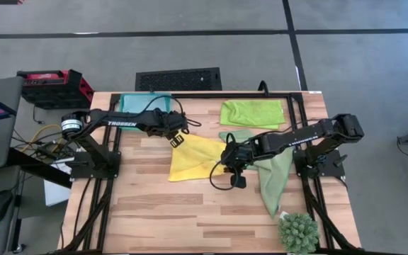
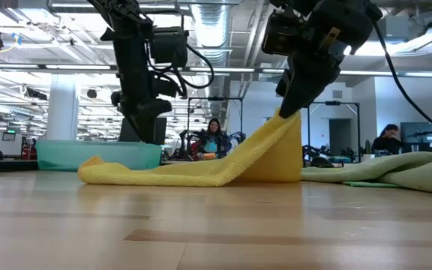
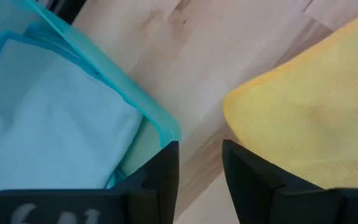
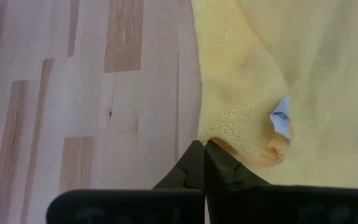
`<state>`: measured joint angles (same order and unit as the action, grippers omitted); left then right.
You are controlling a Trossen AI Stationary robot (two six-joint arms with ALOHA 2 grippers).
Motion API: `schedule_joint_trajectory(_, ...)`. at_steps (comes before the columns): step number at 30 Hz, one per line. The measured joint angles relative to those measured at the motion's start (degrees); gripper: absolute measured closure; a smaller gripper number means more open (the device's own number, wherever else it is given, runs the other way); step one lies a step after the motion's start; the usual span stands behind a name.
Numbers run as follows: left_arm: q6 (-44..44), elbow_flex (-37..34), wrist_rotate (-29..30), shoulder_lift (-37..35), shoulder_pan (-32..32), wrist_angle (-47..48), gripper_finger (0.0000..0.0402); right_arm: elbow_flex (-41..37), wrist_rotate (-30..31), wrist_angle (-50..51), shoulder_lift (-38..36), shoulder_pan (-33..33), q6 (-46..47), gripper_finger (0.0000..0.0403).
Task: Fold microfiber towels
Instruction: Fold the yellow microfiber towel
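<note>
A yellow towel (image 1: 197, 159) lies mid-table, its right part raised. My right gripper (image 4: 202, 144) is shut on it. My left gripper (image 3: 201, 144) stands open well above the table at the towel's far left corner (image 3: 241, 99), with bare wood between its fingers. Behind it, a light blue towel (image 3: 48, 124) lies in the teal tray (image 3: 114, 84). A sage green towel (image 1: 271, 173) lies rumpled to the right of the yellow one. At the far edge rests a folded lime green towel (image 1: 252, 112). My right gripper pinches a bunched bit of the yellow towel's right-hand edge (image 4: 219, 142) between its two fingers, beside a small white tag (image 4: 281, 118). The fingers slant down from the table's right. The held edge (image 2: 280, 120) is lifted, and the cloth slopes slack down leftward onto the table.
A small spiky green plant (image 1: 298, 231) stands at the near right corner. Bare wood (image 1: 161, 212) stretches across the near half of the table. People sit in the room beyond the far edge.
</note>
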<state>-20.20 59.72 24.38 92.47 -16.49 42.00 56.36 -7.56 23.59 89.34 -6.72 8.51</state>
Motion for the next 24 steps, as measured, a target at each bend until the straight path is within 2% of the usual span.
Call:
schedule_joint_trajectory(8,0.1,0.0,0.7,0.0,-0.1,1.6,0.0253,0.0,0.0,0.0,0.0,0.0,0.0,0.0391)
schedule_joint_trajectory(11,0.0,0.0,-3.3,0.0,-0.1,2.8,0.0246,0.0,0.0,0.0,0.0,0.0,0.0,0.0391)
schedule_joint_trajectory(15,-1.5,0.0,-12.9,-0.1,0.4,3.7,0.0248,0.0,0.0,0.0,0.0,0.0,0.0,0.0391)
schedule_joint_trajectory(19,0.3,0.0,-18.5,-1.9,5.1,3.7,0.0248,0.0,-1.0,0.2,0.0,0.0,0.0,0.0391)
schedule_joint_trajectory(24,0.5,0.0,-19.2,-4.4,14.6,3.5,0.0246,0.0,-2.9,0.8,0.0,-1.7,0.0,0.0391)
